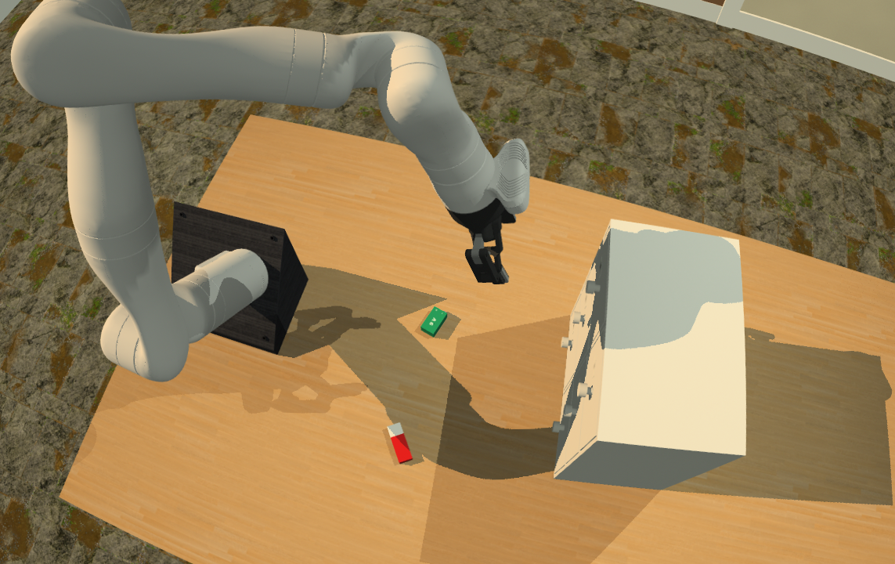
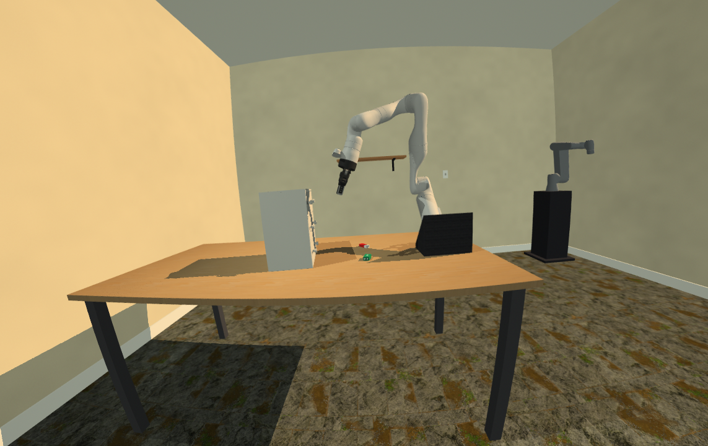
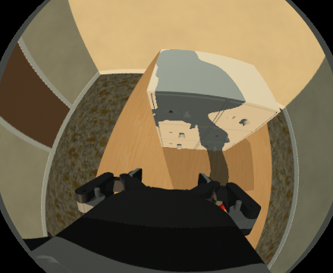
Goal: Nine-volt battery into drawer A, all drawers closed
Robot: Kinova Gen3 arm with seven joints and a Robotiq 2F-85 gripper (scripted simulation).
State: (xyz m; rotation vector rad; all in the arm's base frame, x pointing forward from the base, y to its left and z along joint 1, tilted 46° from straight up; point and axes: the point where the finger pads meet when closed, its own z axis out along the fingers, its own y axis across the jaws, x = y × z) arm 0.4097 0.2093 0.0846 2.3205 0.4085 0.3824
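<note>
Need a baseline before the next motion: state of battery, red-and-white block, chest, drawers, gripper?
Battery: lying on the table, ungrasped
Red-and-white block: lying on the table
Chest: upright
Drawers: look pushed in
Gripper: open, empty, above the table

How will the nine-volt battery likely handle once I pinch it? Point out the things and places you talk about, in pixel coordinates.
Probably stiff: the nine-volt battery [image 1: 433, 321] [image 2: 367, 257] is a straight-edged block. It seems unlikely to roll, since it lies on a broad flat face. Its low profile suggests a sideways nudge would slide it rather than tip it.
</note>
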